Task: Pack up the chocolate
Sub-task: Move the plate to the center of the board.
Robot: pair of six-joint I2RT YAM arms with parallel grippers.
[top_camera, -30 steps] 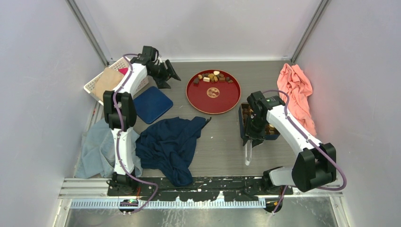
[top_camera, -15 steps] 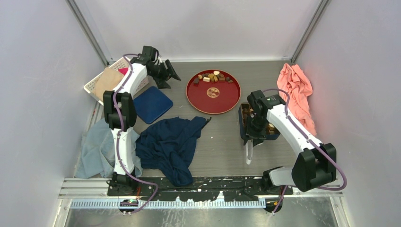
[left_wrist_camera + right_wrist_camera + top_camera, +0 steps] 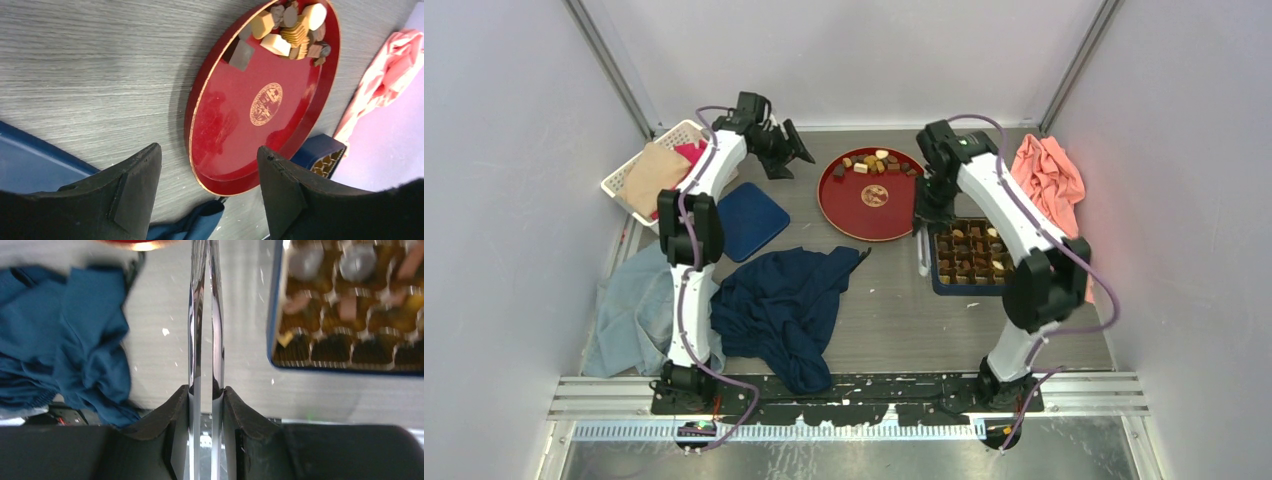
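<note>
The chocolate (image 3: 876, 162) lies in a small heap at the far side of the red round tray (image 3: 874, 210); the left wrist view shows the pieces (image 3: 287, 27) at its top edge. More pieces fill the navy gridded box (image 3: 969, 291), seen blurred in the right wrist view (image 3: 276, 315). My right gripper (image 3: 924, 215) is between tray and box, shut on metal tongs (image 3: 205, 315) whose blades nearly touch. The tongs (image 3: 922, 255) point down along the box's left side. Left of the tray, my left gripper (image 3: 209, 152) stands open and holds nothing.
A blue lid (image 3: 749, 215) lies left of the tray. A navy cloth (image 3: 789, 300) is spread at centre front, a pink cloth (image 3: 1049, 185) at the right wall. A white basket (image 3: 649, 170) and a grey-blue cloth (image 3: 629, 315) sit at the left.
My right arm has swung from the box's near side to its far left corner by the tray, carrying the tongs. The left gripper has shifted slightly right.
</note>
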